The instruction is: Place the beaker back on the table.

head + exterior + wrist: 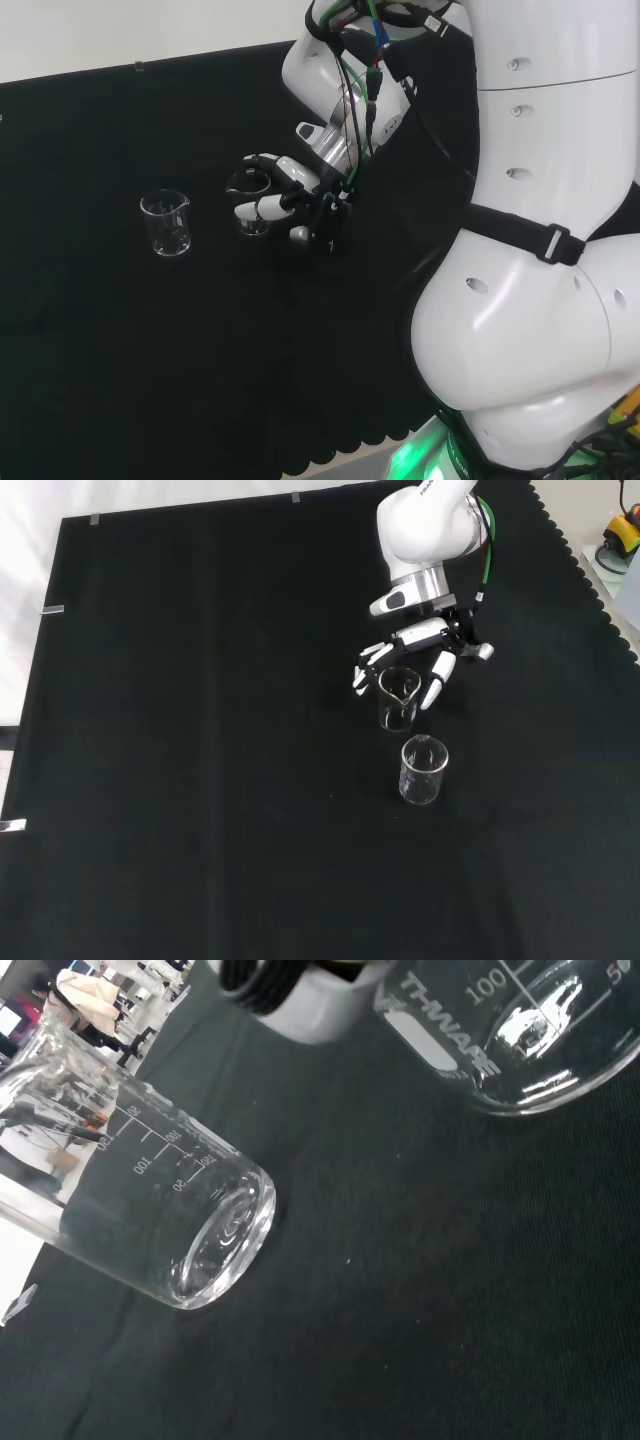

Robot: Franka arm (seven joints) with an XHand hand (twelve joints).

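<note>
Nearest in front view: second beaker (424, 769), upright on black cloth (200, 780), left free-standing. Just beyond: other beaker (398, 698), upright, seemingly at cloth level for set-down, loosely surrounded by spread fingers of hand (420, 645), released.

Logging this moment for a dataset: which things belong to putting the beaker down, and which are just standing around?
Part of the job:
- hand
- released beaker, fingers spread round it
- black cloth

Just standing by:
- second beaker
</note>
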